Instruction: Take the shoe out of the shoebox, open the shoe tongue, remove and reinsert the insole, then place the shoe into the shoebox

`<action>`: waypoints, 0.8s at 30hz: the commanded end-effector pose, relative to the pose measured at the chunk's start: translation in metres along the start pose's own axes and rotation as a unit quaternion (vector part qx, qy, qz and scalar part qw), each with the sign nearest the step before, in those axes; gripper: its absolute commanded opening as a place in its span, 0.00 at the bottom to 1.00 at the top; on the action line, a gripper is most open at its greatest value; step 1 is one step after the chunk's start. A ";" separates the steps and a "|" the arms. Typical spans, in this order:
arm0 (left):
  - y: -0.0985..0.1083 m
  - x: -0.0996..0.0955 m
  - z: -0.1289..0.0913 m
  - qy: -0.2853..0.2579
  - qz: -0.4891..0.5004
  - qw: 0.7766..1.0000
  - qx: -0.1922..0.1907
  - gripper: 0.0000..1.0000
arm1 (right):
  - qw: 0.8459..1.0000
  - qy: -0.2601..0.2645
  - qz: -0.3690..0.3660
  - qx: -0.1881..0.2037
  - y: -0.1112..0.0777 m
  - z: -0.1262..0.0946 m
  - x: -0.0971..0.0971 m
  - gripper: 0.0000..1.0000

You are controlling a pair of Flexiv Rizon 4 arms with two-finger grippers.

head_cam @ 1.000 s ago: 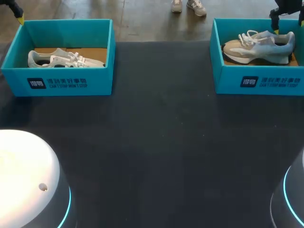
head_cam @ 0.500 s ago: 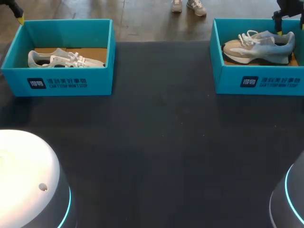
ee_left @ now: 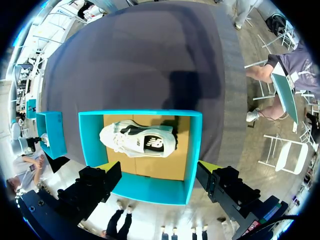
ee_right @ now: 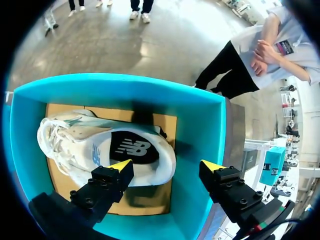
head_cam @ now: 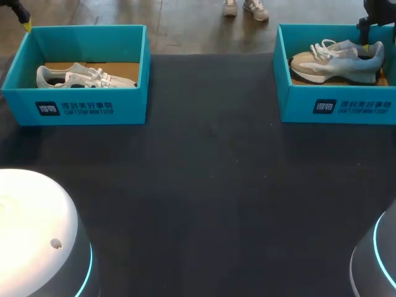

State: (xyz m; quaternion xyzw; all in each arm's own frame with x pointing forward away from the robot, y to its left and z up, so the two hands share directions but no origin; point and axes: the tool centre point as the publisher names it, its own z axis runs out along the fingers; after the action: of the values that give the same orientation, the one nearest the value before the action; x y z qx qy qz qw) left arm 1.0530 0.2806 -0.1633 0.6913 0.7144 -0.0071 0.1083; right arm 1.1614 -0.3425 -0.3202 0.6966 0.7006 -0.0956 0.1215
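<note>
A teal shoebox (head_cam: 337, 105) at the table's far right holds a beige and grey shoe (head_cam: 334, 60) standing on its sole with its white laces loose. My right gripper (head_cam: 378, 42) hangs over the shoe's heel end. In the right wrist view this gripper (ee_right: 166, 165) is open, with one finger above the shoe's (ee_right: 100, 145) heel side and the other over the box's end wall. A second teal shoebox (head_cam: 74, 108) at the far left holds a white shoe (head_cam: 83, 76). My left gripper (ee_left: 159, 167) is open above that box's back wall, clear of the white shoe (ee_left: 137, 140).
The dark table (head_cam: 210, 173) stretches between the two boxes with nothing standing on it. My arms' rounded bases (head_cam: 31, 235) fill the near corners. Both boxes sit close to the table's far edge.
My right gripper has shifted a little to the right and lower over the shoe's heel, and its fingers have narrowed slightly. The left arm has stayed put.
</note>
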 end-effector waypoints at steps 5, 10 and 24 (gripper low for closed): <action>-0.001 0.000 0.000 0.000 0.001 1.000 -0.001 1.00 | 1.000 0.010 -0.001 0.012 0.010 0.008 0.001 0.78; -0.001 0.000 0.000 0.000 0.001 1.000 -0.001 1.00 | 1.000 0.018 0.000 0.022 0.009 0.015 0.004 0.71; -0.001 0.000 0.000 0.000 0.001 1.000 -0.001 1.00 | 0.998 0.047 0.009 0.041 0.009 0.028 0.008 0.62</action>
State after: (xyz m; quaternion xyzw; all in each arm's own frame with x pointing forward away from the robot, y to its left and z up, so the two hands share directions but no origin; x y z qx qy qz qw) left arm 1.0530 0.2806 -0.1633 0.6913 0.7144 -0.0071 0.1083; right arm 1.1609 -0.3410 -0.3446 0.7096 0.6961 -0.0787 0.0761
